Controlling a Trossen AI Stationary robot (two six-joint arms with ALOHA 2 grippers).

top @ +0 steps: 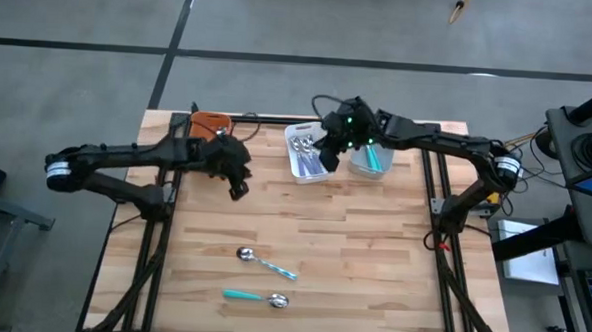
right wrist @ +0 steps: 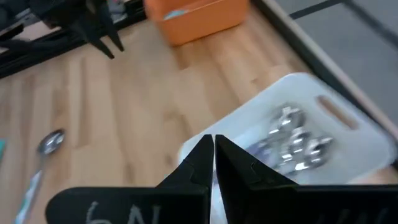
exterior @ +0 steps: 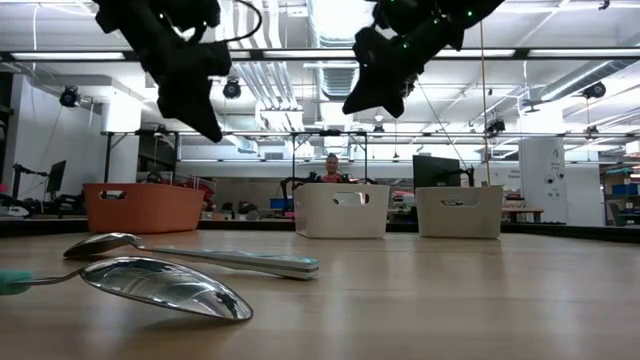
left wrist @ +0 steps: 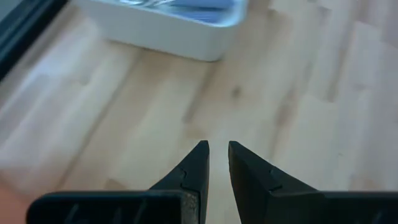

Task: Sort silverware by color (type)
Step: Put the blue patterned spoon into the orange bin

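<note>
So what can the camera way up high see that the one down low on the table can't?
Only the high view looks inside the bins: shiny silverware lies in the white bin and a teal handle in the grey bin. Only the low view shows the room behind, where a person sits far off. Both show the orange bin, the teal-handled spoon and the pale-handled spoon on the table, and the left gripper and right gripper up in the air.
</note>
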